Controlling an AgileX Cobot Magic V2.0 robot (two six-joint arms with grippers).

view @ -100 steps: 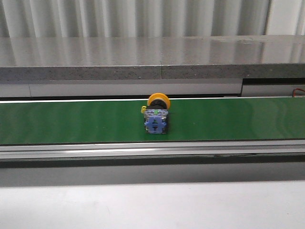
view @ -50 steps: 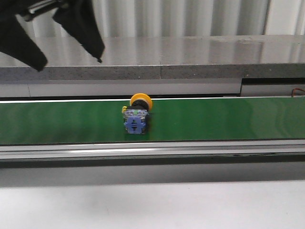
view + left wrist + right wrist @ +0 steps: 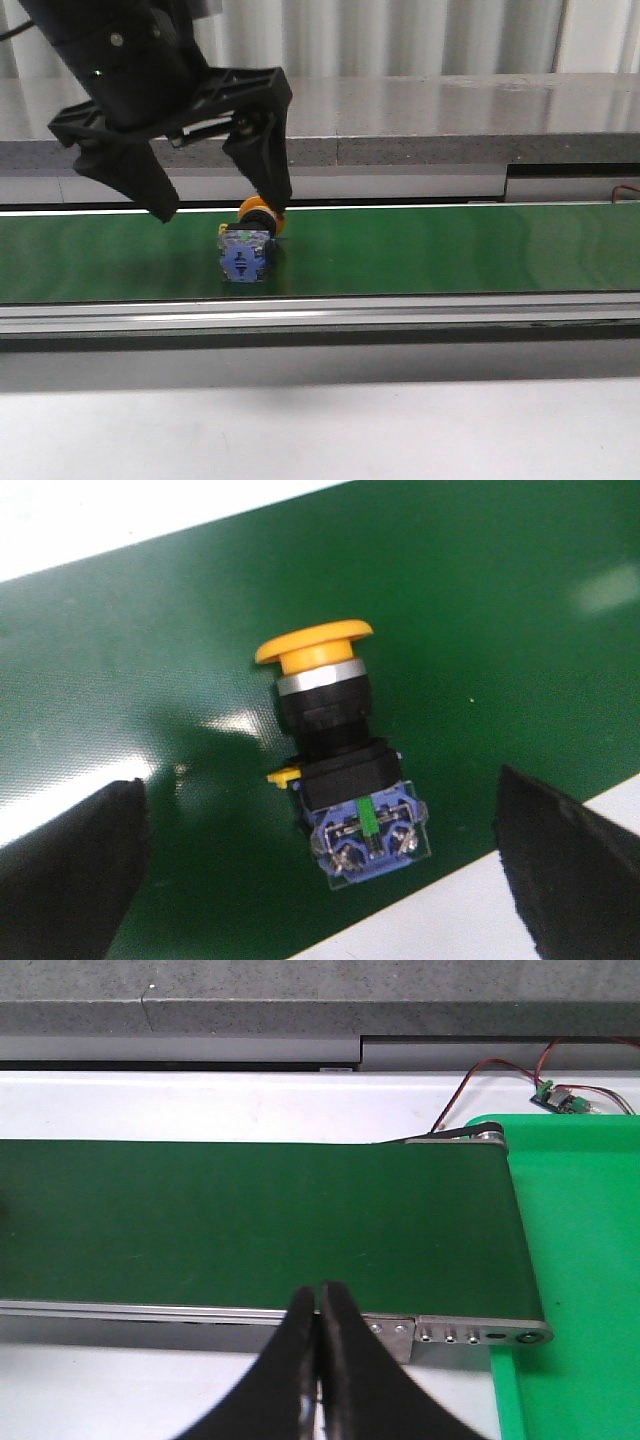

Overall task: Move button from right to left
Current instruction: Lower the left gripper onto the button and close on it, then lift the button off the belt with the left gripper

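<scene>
Matte black pincer (image 3: 222, 212) — angular, wedge-shaped fingers (image 3: 262, 160).

Front view faces belt (image 3: 450, 250) side-on; left wrist close above it; right wrist farther.

Colours on the belt

The button (image 3: 335, 745) had an orange-yellow cap, silver ring, black collar and blue block with a green mark. The belt (image 3: 450, 250) was dark green; both grippers (image 3: 220, 205) (image 3: 318, 1360) were black.
</scene>
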